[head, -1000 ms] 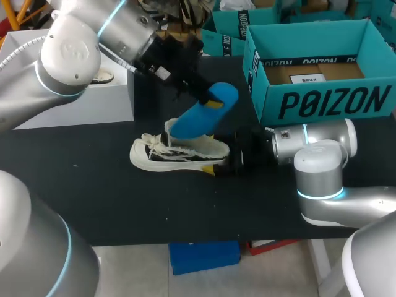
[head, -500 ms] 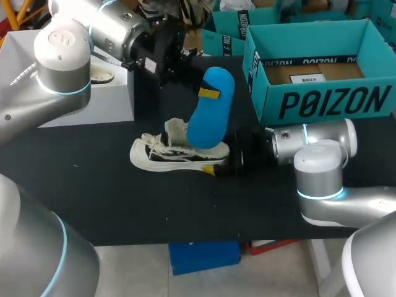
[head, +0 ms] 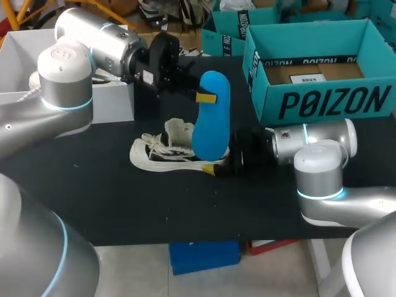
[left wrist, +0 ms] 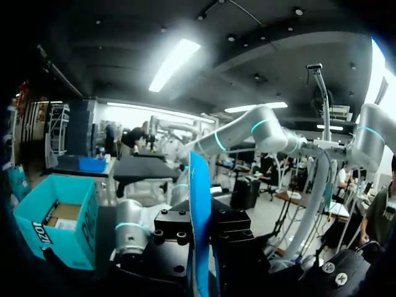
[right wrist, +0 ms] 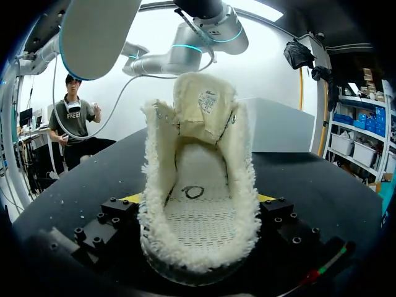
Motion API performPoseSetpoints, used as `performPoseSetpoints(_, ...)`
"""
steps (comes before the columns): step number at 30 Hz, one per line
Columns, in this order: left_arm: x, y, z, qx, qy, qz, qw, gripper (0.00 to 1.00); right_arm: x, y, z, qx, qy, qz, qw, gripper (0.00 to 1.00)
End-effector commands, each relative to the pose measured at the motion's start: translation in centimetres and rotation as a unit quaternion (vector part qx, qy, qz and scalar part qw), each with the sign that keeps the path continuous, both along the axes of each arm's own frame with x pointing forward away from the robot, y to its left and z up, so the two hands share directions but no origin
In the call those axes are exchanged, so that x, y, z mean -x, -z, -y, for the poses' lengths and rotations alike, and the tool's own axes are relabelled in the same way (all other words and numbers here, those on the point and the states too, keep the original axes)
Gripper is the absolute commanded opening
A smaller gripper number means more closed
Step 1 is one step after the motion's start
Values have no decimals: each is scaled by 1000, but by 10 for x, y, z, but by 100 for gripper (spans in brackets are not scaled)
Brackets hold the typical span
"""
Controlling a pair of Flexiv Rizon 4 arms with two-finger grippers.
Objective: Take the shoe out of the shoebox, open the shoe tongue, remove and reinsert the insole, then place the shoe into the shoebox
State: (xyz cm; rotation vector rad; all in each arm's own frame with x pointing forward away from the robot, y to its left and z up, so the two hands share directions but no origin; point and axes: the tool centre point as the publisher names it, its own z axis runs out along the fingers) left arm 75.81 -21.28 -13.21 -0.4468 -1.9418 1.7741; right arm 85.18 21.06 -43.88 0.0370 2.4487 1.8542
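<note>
- The shoe point(head: 176, 151) sat on its sole at the centre of the head view, toe toward the left and heel toward the right. Its tongue was pulled up and its fleecy collar gaped open.
- The footbed looked bare in the right wrist view, so the insole was out.
- The blue insole point(head: 210, 114) stood almost on end just above the shoe's heel opening. I could not tell whether its lower tip touched the collar.
- Judged by look, the insole was light, thin and bendy. A pinch near one end would let the free end droop or swing, so a hold closer to its middle should steer it better.
- The shoe seemed soft at the collar and firmer at the sole and heel, which made the heel the sound place to brace it.
- The left end effector point(head: 199, 93), coming in from the upper left, was clamped on the insole's upper part, one yellow tip showing on its face.
- The right end effector point(head: 226, 162), at centre right, was clenched on the shoe's heel from both sides.
- The teal shoebox point(head: 322, 99) stood open at the upper right, holding only a brown card floor with a white label.
- A white box point(head: 111, 102) stood at the upper left, its contents largely hidden by the arm.
- All rested on the black desk point(head: 124, 198).
</note>
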Motion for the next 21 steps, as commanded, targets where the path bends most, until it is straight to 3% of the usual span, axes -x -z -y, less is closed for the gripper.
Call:
performPoseSetpoints(1,2,0,0,0,-3,1,1000,0,-1,9,1,-1,1,0,1000,0)
performPoseSetpoints(7,-3,-6,-40,28,-83,-85,993,0,-1,9,1,-1,1,0,1000,0)
performPoseSetpoints(17,-6,-45,-54,0,-155,-129,979,0,-1,9,1,-1,1,0,1000,0)
performPoseSetpoints(21,-6,-48,-56,-23,-193,-139,971,0,-1,9,1,-1,1,0,1000,0)
